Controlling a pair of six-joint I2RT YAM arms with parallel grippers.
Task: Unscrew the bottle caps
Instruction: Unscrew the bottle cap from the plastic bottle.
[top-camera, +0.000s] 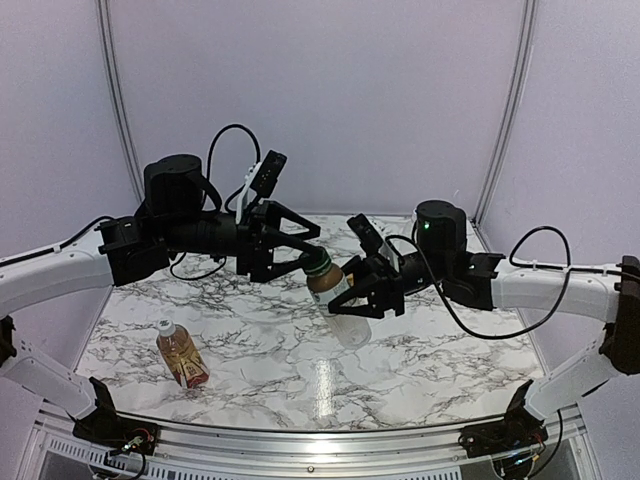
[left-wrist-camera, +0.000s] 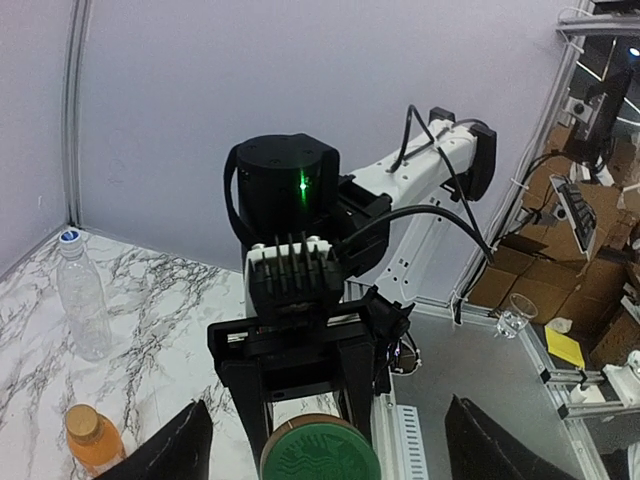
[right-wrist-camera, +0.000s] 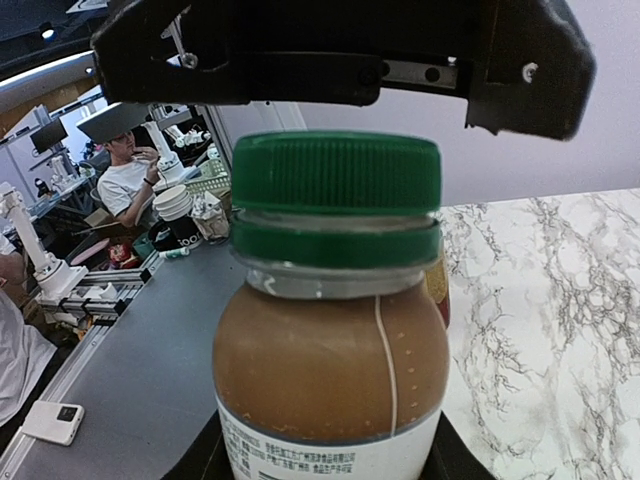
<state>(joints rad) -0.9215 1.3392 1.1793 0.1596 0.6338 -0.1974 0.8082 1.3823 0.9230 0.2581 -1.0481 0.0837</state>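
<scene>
My right gripper (top-camera: 352, 298) is shut on a short bottle (top-camera: 328, 284) of brown drink with a white label, held above the table. Its dark green cap (top-camera: 318, 264) points at my left gripper (top-camera: 308, 250), which is open, its fingers spread on either side of the cap and apart from it. In the left wrist view the green cap (left-wrist-camera: 320, 452) sits between my wide-apart fingertips (left-wrist-camera: 182, 448). The right wrist view shows the bottle (right-wrist-camera: 330, 370) and cap (right-wrist-camera: 336, 190) close up, with my pads (right-wrist-camera: 205, 458) on the label.
An amber tea bottle (top-camera: 182, 357) with a red label stands on the marble table (top-camera: 450, 355) at the front left. A tall clear bottle (left-wrist-camera: 80, 300) with a white and blue cap and an orange juice bottle (left-wrist-camera: 92, 442) stand on the table below the arms.
</scene>
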